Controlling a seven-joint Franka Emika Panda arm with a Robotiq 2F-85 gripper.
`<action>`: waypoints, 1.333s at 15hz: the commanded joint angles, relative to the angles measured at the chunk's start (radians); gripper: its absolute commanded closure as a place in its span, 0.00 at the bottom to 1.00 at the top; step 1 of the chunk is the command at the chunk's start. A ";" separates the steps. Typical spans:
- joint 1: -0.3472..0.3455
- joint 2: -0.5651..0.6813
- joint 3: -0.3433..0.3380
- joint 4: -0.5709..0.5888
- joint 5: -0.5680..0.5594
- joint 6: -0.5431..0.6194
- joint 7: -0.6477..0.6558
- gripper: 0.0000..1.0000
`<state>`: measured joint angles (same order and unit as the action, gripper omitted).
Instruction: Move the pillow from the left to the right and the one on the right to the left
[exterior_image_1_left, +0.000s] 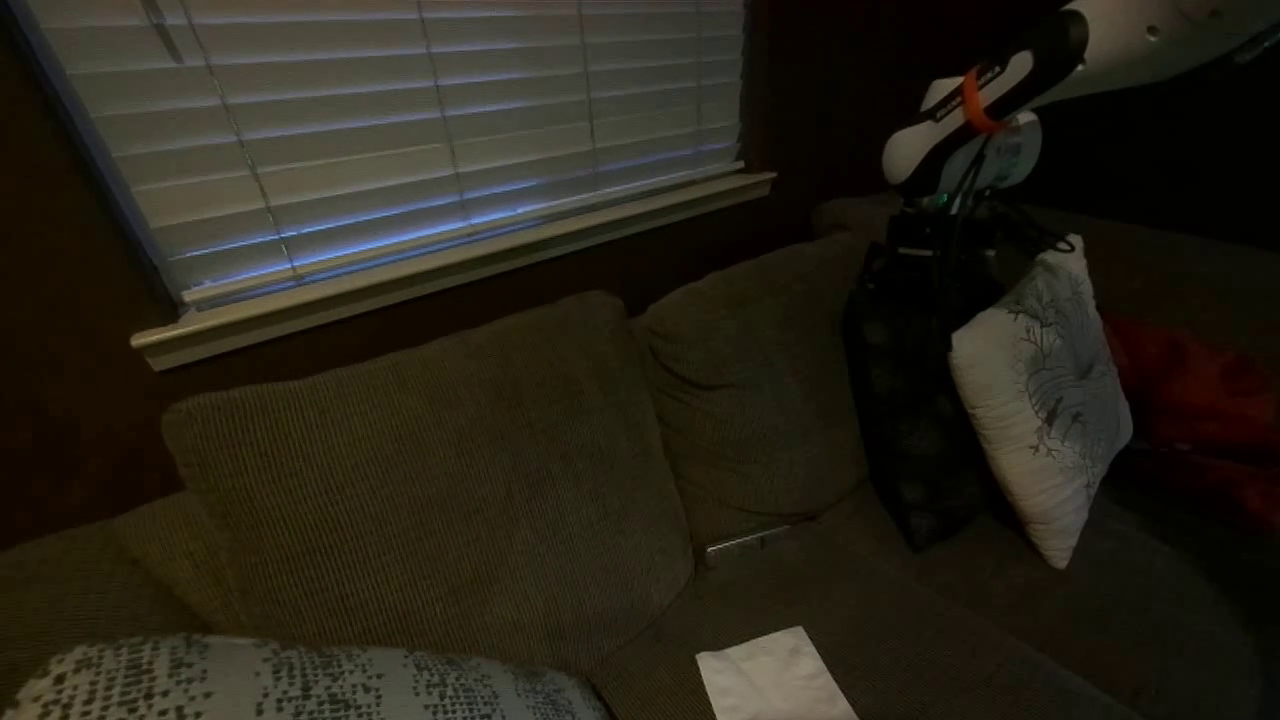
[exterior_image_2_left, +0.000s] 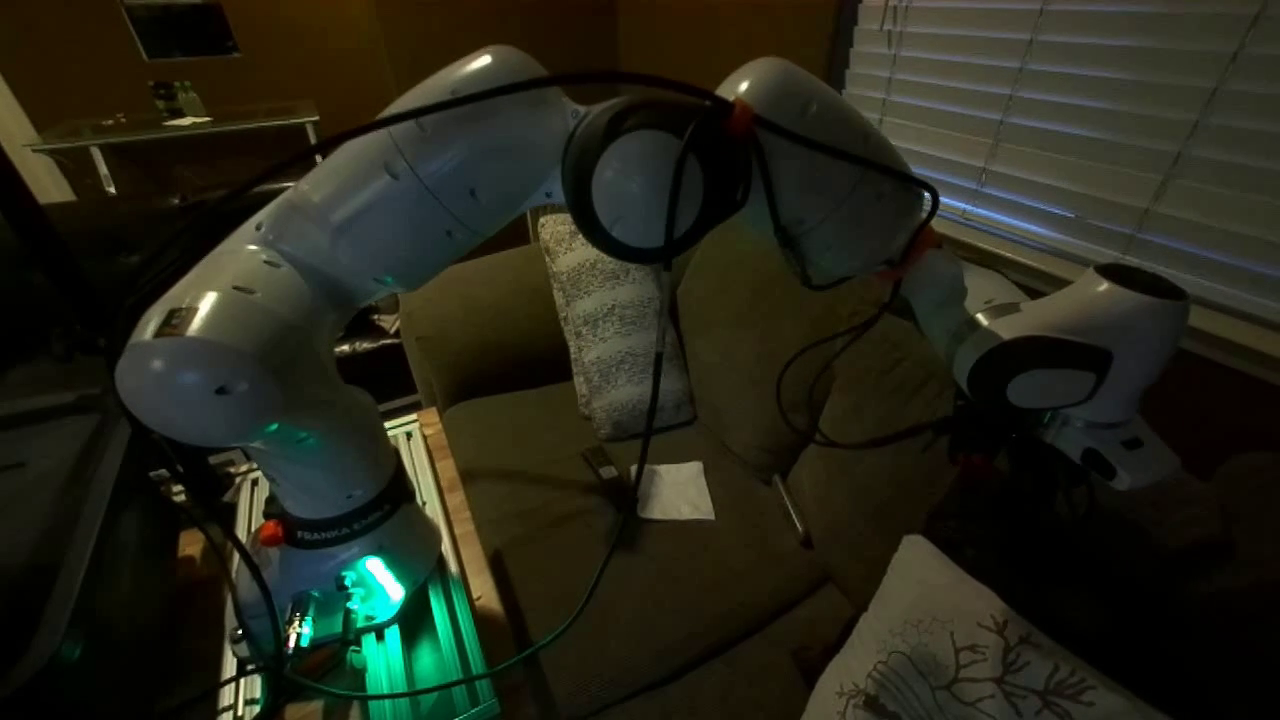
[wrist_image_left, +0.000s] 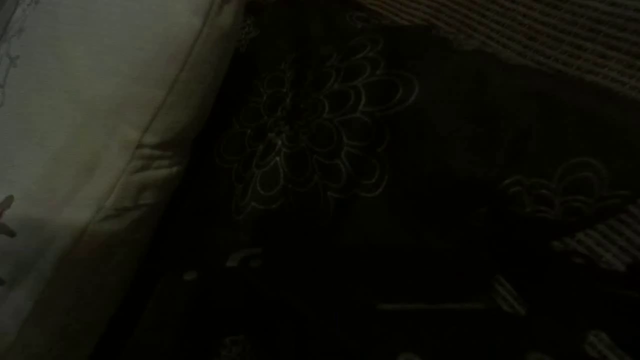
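Along a ribbed brown sofa (exterior_image_1_left: 900, 640) beneath pale blinds (exterior_image_1_left: 400, 130), in dim light, a grey patterned cushion (exterior_image_1_left: 300, 685) fills the lower left corner of an exterior view, cut off by the frame. Next, a wide back cushion (exterior_image_1_left: 430, 500) and a narrower back cushion (exterior_image_1_left: 760, 390) lean side by side; a slim pale bar (exterior_image_1_left: 745, 543) lies at the foot of the narrower back cushion, with a white sheet (exterior_image_1_left: 775, 675) on the sofa in the foreground. Farther right, the dark pillow (exterior_image_1_left: 905, 420) stands on edge, and at its top hangs the pincer (exterior_image_1_left: 945, 265) of a robot arm (exterior_image_1_left: 1150, 50) — jaws spread wide, though gloom hides whether they touch the pillow. Just beside it on the right, the cream pillow (exterior_image_1_left: 1060, 400), printed with grey branches, stands tilted, a corner pointing down, and a red cushion (exterior_image_1_left: 1200, 385) shows past its far edge. In an exterior view, a green light (exterior_image_2_left: 380, 580) glows at left on the arm's base (exterior_image_2_left: 345, 545), a dark remote (exterior_image_2_left: 602, 463) lies just beside the white sheet toward the middle, and the cream pillow, cropped, occupies the lower right. The wrist view has the cream pillow's seamed edge at left, the dark pillow with pale-outlined petals across the middle — much of the lower part in deep shadow — and ribbed cloth (wrist_image_left: 550, 30) at upper right.
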<state>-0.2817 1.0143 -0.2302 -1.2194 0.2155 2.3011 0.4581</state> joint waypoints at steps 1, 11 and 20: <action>0.001 0.090 -0.005 0.112 -0.021 -0.045 0.039 0.00; -0.007 0.142 0.000 0.216 -0.020 -0.152 0.070 0.69; 0.027 -0.003 -0.002 0.079 0.008 -0.200 0.109 0.99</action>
<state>-0.2801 1.1061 -0.2395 -1.0442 0.2095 2.1330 0.5458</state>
